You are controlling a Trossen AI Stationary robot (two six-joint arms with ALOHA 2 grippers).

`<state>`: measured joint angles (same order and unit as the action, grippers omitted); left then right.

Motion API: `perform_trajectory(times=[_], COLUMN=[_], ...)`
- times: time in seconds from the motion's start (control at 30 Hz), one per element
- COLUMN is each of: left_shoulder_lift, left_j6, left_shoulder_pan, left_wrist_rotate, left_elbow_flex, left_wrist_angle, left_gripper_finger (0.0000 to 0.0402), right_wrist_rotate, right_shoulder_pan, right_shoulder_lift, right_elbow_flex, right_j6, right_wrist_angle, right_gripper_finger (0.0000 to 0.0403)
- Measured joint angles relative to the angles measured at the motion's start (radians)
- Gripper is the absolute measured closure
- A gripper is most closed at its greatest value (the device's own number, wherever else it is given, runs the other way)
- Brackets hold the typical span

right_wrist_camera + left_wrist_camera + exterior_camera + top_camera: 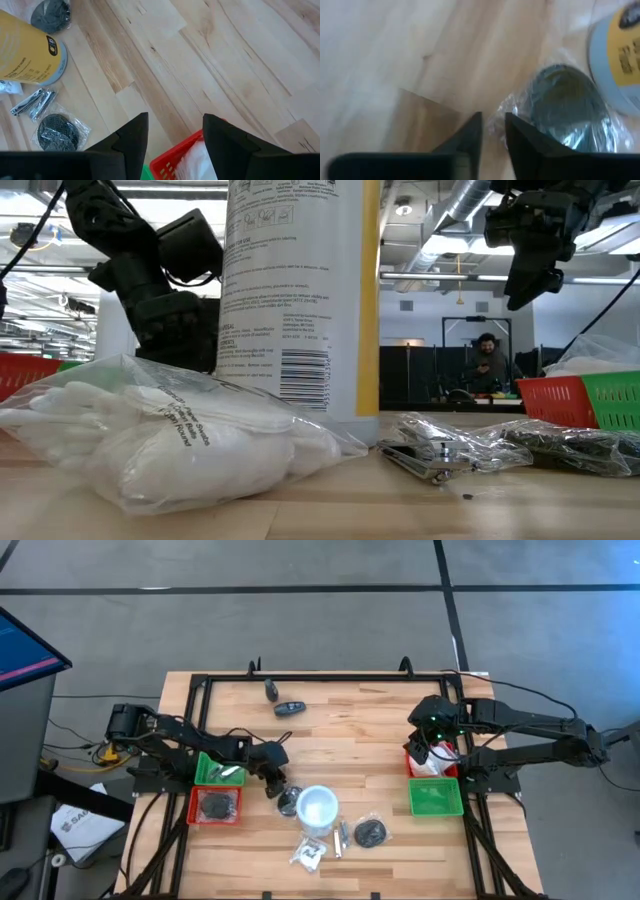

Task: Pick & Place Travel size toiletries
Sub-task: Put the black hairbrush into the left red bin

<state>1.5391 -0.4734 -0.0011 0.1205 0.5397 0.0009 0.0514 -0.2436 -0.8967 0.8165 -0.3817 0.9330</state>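
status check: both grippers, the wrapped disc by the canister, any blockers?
Left gripper low at wrapped disc, fingers nearly together on wrapper edge. Right gripper open, empty, above red tray. Canister sits right against the disc.

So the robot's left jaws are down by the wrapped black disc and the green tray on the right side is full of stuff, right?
Not quite. The high view shows the right-side green tray with nothing in it. The left gripper is indeed down by the wrapped black disc.

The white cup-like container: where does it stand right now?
In the high view the container stands near the table's front middle, with a wrapped black disc and the left gripper on its left.
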Motion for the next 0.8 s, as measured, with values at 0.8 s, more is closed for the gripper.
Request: perform_trajectory(times=[0.8], left_shoulder_lift=[-0.208], left_j6=[0.049], left_shoulder_pan=[-0.006], left_wrist_rotate=[0.044], left_elbow_flex=[-0.003], left_wrist_angle=[-0.011], left_gripper_finger=[0.0401], right_wrist_rotate=[0.000], right_shoulder_pan=[0.000], right_shoulder_lift=[0.000], right_elbow_flex=[0.000], right_j6=[0.019], right_wrist_angle=[-0.002], right_gripper_finger=[0.0232])
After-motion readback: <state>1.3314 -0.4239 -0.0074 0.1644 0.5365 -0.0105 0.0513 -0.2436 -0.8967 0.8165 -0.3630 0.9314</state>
